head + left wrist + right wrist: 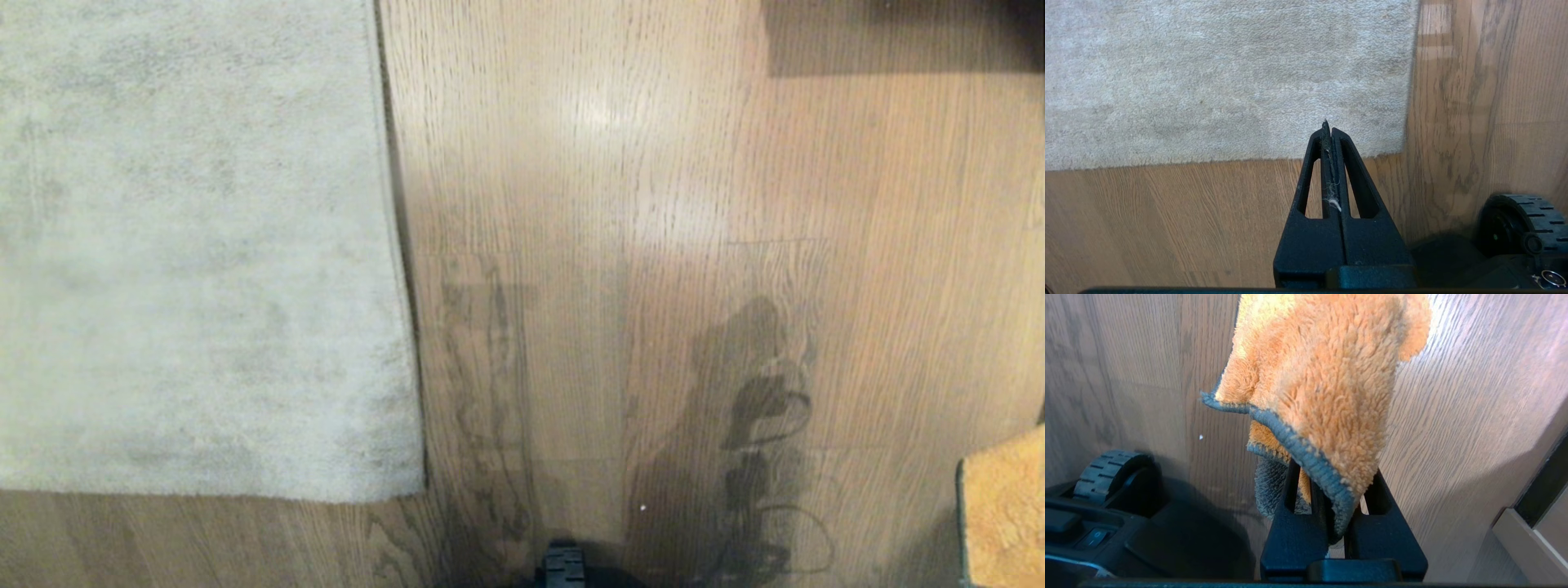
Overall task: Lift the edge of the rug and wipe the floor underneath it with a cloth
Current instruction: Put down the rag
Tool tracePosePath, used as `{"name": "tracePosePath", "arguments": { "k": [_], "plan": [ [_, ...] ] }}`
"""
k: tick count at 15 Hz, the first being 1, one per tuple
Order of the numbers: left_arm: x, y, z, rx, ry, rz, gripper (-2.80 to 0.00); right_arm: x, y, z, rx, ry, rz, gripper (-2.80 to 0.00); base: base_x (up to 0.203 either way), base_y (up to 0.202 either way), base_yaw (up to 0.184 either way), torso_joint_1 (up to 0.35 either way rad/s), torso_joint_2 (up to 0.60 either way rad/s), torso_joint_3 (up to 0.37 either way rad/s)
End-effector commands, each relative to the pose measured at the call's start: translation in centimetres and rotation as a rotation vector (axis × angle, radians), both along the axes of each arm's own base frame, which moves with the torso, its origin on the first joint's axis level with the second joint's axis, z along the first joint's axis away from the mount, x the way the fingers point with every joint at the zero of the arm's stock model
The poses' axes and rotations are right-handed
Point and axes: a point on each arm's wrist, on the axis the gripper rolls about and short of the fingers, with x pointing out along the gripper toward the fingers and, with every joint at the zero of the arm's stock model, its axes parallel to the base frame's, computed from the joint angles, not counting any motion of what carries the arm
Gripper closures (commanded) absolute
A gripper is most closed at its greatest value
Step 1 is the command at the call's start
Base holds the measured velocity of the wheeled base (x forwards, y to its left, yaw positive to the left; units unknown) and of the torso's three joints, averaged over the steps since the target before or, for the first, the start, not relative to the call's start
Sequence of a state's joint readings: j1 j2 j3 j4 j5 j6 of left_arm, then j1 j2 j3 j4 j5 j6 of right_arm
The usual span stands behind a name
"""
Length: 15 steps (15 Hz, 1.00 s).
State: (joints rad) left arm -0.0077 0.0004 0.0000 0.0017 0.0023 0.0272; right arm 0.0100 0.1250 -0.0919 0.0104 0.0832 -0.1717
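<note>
Right hand [1337,539] clamped on the orange cloth [1323,388], hanging above the floor [653,163]. Left hand [1329,130] fully closed, empty, apparently over the rug edge [400,269]; rug lies flat.

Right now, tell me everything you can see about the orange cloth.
The cloth is a small fluffy rag, orange-tan on its pile side, edged with dark grey-green stitched trim; a greyer underside shows near the fold. It looks like soft microfibre. The right pincer is shut on it, clamping a bunched fold, and the rest drapes loosely beyond the fingers above the wood floor. In the head view only a corner of it shows at the lower right. Whether it touches the floor cannot be told.
</note>
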Motion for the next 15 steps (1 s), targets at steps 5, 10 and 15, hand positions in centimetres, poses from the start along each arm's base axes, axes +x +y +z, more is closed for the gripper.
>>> {"name": "tracePosePath", "arguments": {
  "k": [5,10,15],
  "plan": [
    [0.0,0.0,0.0,0.000,-0.001,0.001,0.00,3.4,0.1,3.4,-0.005,0.138,0.043,0.00,0.000,0.000,0.000,0.000,0.00,0.000],
    [0.0,0.0,0.0,0.000,-0.001,0.001,0.00,8.2,0.4,5.7,0.036,0.187,0.034,0.00,0.000,0.000,0.000,0.000,0.00,0.000],
    [0.0,0.0,0.0,0.000,-0.001,0.001,0.00,12.7,-0.2,6.3,0.079,0.182,-0.043,0.00,0.000,0.000,0.000,0.000,0.00,0.000]
  ]
}}
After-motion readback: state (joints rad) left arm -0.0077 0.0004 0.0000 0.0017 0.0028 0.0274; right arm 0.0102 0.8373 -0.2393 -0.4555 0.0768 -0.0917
